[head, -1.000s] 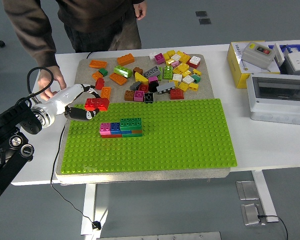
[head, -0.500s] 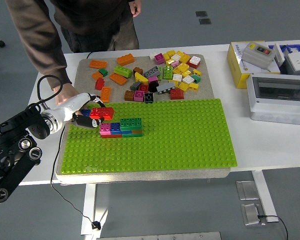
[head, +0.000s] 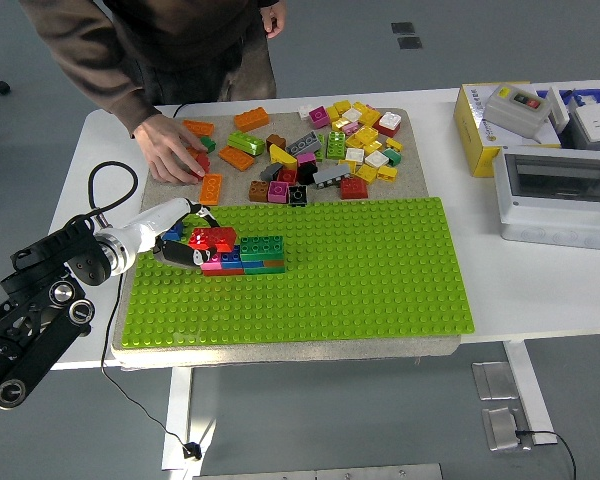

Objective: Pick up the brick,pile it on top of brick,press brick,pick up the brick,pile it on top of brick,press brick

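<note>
at the left edge my left arm came in low, its hand (head: 180, 238) reaching over the far-left part of the green baseplate (head: 380, 270). from my seat i saw its fingers (head: 185, 255) curled around the red brick (head: 212, 239), one dark finger below and to the left of it, the pale ones behind it. the red brick sat over the left end of the brick stack (head: 245, 255), right above the pink brick (head: 211, 260); i could not tell whether it was seated on the studs or just above them. the stack itself stood on the baseplate, with a green brick (head: 263, 246) on top at its right, beside the red one.

farther back, a person's hand (head: 172, 148) lay flat on the grey mat (head: 170, 130), over the loose orange bricks (head: 211, 187) at its left side, close behind my hand. right of that lay the heap of loose bricks (head: 340, 145), yellow, white, red and grey. at the far right of the white table (head: 540, 290) stood a grey enclosure box (head: 558, 195) and a yellow box (head: 475, 130) behind it.
</note>
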Motion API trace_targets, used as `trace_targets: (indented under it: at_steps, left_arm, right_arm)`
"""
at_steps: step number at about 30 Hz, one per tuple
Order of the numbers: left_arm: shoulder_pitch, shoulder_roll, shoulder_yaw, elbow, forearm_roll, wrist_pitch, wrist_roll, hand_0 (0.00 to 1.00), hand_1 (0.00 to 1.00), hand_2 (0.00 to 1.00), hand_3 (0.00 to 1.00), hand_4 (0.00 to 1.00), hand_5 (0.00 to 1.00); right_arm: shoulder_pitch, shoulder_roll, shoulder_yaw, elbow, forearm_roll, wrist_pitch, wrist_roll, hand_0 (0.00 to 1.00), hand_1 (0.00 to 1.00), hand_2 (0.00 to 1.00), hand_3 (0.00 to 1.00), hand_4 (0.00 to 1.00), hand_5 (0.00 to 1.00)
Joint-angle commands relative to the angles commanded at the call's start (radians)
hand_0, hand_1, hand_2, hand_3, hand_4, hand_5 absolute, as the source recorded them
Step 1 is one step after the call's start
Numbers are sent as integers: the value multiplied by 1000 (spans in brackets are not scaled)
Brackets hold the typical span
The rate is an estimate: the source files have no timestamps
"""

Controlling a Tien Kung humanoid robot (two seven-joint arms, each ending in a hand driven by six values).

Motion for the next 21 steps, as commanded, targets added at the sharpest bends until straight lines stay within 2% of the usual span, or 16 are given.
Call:
trace_targets:
  at_steps: [8,21]
  left_arm:
    - [-8,-12,20,39,-9,4,-2,998,976,931,574,635,173]
    - [-23,-33,48,43,-15,13,-9,998,975,931,574,643,186]
  right_arm:
    - [0,0,-4,0,6,0,2,701,642,589,768,599,998]
    - [1,0,-1,0,5,1,2,699,644,589,767,599,998]
